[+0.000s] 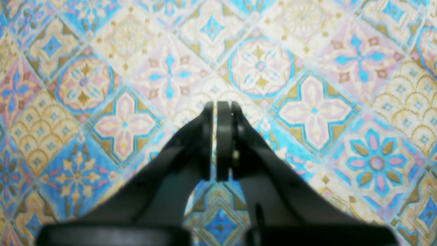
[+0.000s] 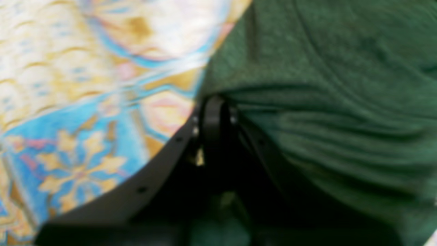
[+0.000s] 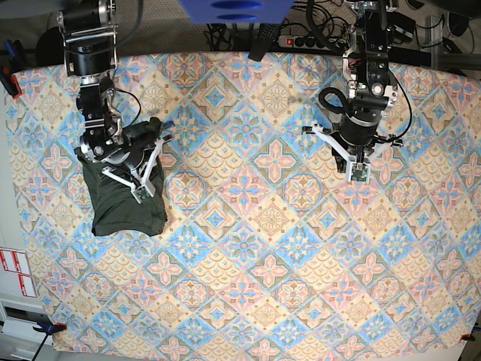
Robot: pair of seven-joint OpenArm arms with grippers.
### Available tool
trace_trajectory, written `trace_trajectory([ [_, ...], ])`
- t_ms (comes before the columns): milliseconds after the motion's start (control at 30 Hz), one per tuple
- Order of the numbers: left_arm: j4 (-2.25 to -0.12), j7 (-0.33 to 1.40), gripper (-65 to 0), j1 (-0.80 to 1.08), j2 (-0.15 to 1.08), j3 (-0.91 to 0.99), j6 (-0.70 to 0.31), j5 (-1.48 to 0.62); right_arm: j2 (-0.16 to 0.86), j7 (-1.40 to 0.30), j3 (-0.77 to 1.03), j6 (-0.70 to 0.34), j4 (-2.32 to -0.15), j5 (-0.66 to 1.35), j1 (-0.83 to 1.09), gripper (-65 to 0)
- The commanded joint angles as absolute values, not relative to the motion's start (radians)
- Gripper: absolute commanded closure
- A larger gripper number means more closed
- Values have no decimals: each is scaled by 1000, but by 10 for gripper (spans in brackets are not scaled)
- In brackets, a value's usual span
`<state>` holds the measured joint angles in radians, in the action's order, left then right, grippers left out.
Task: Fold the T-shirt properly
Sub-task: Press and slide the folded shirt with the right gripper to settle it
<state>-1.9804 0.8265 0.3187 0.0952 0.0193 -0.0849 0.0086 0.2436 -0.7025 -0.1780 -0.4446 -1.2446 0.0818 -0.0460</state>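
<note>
The dark olive-green T-shirt lies as a compact folded rectangle at the left of the table in the base view. My right gripper is down over its upper right part. In the right wrist view that gripper is shut, its tips right at the edge of the rumpled green fabric; I see no cloth between the pads. My left gripper is shut on nothing and hangs above the bare patterned cloth. In the base view it is at the upper right, far from the shirt.
A tablecloth of blue, pink and tan tile pattern covers the whole table. Cables and a power strip run along the far edge. Clamps hold the cloth at the front left corner.
</note>
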Motion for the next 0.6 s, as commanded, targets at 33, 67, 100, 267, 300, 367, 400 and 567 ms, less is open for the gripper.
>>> trace_trajectory([
  [33,-1998,808,0,312,97,21,-84,13,252,-728,-183,-444,-1231,67,-54,-15],
  [67,-1998,808,0,312,97,21,-84,13,252,-728,-183,-444,-1231,67,-56,-15],
  [100,-1998,808,0,312,97,21,-84,13,252,-728,-183,-444,-1231,67,-61,-15],
  [267,-1998,808,0,325,99,22,-84,13,252,-728,-183,-444,-1241,67,-82,-15],
  [300,-1998,808,0,326,99,22,-84,13,252,-730,-182,-444,-1242,67,-82,-15],
  [367,-1998,808,0,326,99,22,-85,13,254,-730,-182,-444,-1242,67,-82,-15],
  [400,-1998,808,0,328,99,22,-85,13,260,-730,-180,-444,-1242,67,-82,-15],
  [567,-1998,808,0,332,99,22,-85,13,275,-730,-90,-444,-1248,65,-79,-15],
])
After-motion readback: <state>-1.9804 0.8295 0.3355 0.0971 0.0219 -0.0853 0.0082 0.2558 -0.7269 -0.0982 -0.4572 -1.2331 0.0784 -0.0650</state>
